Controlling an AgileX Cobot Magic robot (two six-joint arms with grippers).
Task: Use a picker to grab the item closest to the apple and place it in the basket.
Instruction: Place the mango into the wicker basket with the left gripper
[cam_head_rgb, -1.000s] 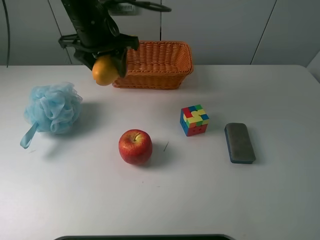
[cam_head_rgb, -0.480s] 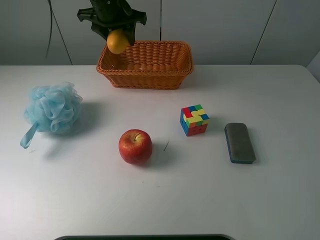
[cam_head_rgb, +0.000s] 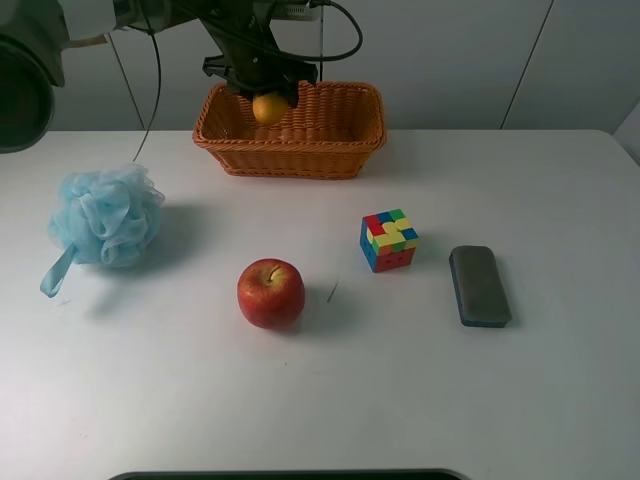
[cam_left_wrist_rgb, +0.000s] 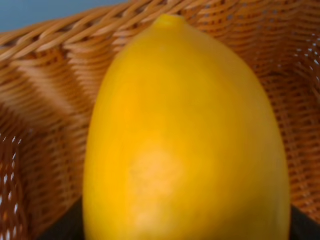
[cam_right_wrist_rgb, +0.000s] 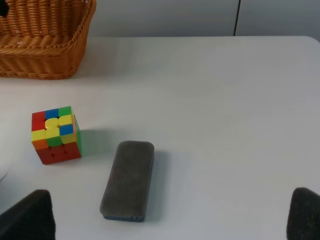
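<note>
While the left gripper (cam_head_rgb: 268, 96) clenched the lemon (cam_head_rgb: 269, 108) over the basket (cam_head_rgb: 340, 152), a release from that height could have bounced it over the rim.

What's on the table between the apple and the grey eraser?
The cube, sitting a little behind the straight line from the apple to the eraser. The exterior high view shows all three.

Matte black is covering my left gripper (cam_head_rgb: 268, 100), thin black cables (cam_head_rgb: 357, 40) looping at its three o'clock.
</note>
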